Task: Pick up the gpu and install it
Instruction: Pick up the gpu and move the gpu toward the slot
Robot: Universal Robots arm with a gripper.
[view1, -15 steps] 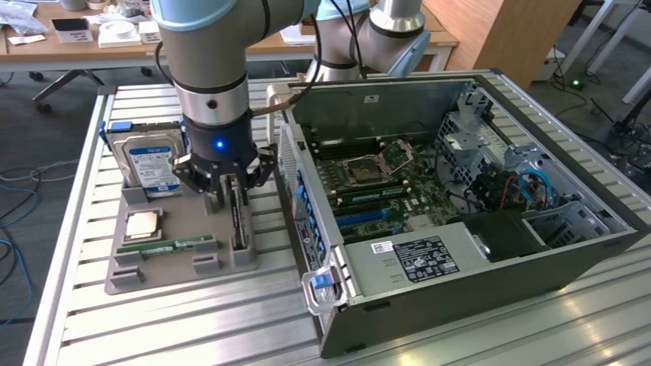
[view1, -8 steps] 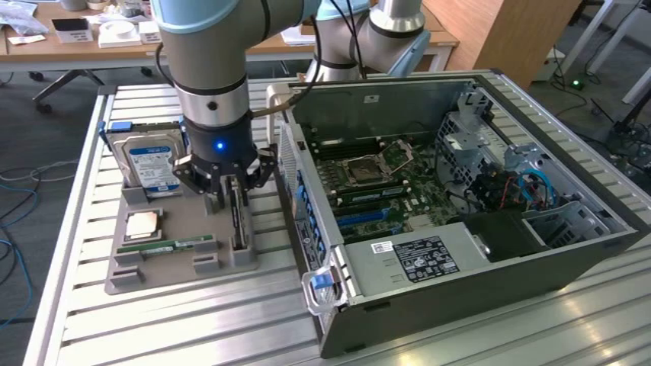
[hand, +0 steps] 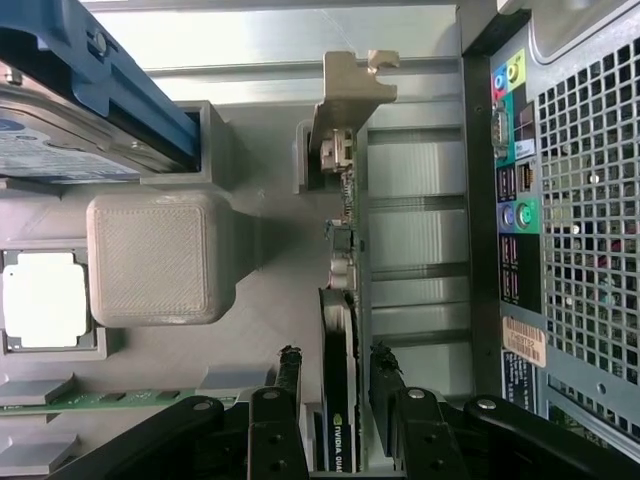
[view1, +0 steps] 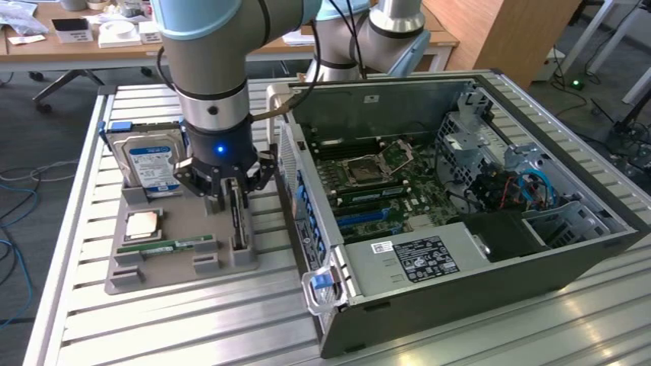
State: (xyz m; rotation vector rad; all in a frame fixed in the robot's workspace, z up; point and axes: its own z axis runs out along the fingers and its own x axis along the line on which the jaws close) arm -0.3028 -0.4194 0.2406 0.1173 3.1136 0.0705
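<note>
gpu (view1: 238, 219) stands on edge in the grey holder (view1: 173, 276), exterior view's right slot. Its long axis runs near-to-far, bracket (hand: 345, 95) at the far end. Your gripper (view1: 229, 207) straddles it, fingers half open, gripping nothing.

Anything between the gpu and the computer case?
Only the grey holder's edge, bare table slats and one of the gripper's jaws separate the gpu from the computer case, per the wrist view.

A grey holder (view1: 152, 280) sits near the left edge of the slatted metal counter (view1: 203, 328). A blue-labelled hard drive (view1: 151, 162) stands upright at its far end, a processor chip (view1: 140, 224) lies flat mid-way, and a green memory stick (view1: 168, 246) lies nearer. Just beside it stands an open computer case (view1: 458, 191).
</note>
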